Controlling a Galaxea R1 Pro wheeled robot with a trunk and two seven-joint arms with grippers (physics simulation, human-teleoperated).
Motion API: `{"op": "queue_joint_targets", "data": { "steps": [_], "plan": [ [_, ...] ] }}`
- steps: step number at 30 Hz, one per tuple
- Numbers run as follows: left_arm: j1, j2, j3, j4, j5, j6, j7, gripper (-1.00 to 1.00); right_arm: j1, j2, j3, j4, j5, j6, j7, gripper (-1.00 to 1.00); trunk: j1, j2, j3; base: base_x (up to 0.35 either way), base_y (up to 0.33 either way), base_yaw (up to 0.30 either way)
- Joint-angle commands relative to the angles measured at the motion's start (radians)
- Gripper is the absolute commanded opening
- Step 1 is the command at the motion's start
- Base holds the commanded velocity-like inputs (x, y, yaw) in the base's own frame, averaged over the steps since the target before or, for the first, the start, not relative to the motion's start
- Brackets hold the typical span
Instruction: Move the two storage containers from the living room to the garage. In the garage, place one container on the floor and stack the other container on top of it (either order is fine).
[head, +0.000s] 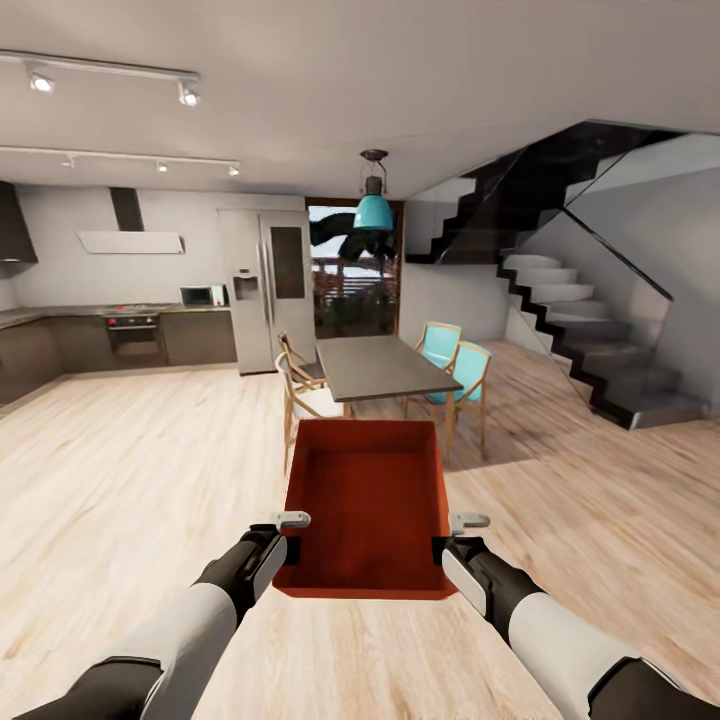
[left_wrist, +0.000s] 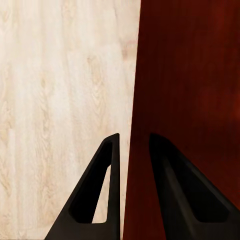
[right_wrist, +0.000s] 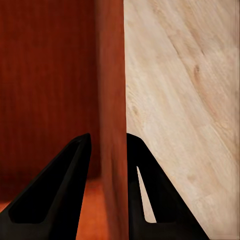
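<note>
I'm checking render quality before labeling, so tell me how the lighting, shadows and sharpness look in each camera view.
Head view: even, bright light, soft shadows under the dining table, wide-angle stretch at the edges, and the storage container is sharp. Left wrist view: the container wall looks dark and shaded, the wood floor slightly soft. Right wrist view: the wall is brighter, with blurry floor grain.

You see a smooth, matt orange-red container (head: 372, 500), glossy light wood-plank flooring (head: 130, 470), and matt black gripper fingers (left_wrist: 102, 195).
</note>
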Motion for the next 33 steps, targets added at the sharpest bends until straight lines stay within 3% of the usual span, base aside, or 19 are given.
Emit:
{"op": "queue_joint_targets", "data": {
  "steps": [1, 20, 33],
  "plan": [
    [0.001, 0.001, -0.005, -0.002, -0.03, 0.013, 0.022, -1.0, -0.003, -0.001, -0.011, -0.002, 0.024, 0.008, -0.009, -1.0, 0.0, -0.002, -0.002, 0.0, 0.0, -0.242],
    [0.001, 0.0, -0.005, -0.002, -0.03, 0.013, 0.023, -1.0, -0.003, -0.001, -0.011, -0.002, 0.024, 0.008, -0.009, -1.0, 0.0, -0.002, -0.002, 0.0, 0.0, -0.24],
    [0.001, 0.0, -0.005, -0.002, -0.03, 0.013, 0.022, -1.0, -0.003, -0.001, -0.011, -0.002, 0.024, 0.008, -0.009, -1.0, 0.0, -0.002, -0.002, 0.0, 0.0, -0.026]
  ]
}}
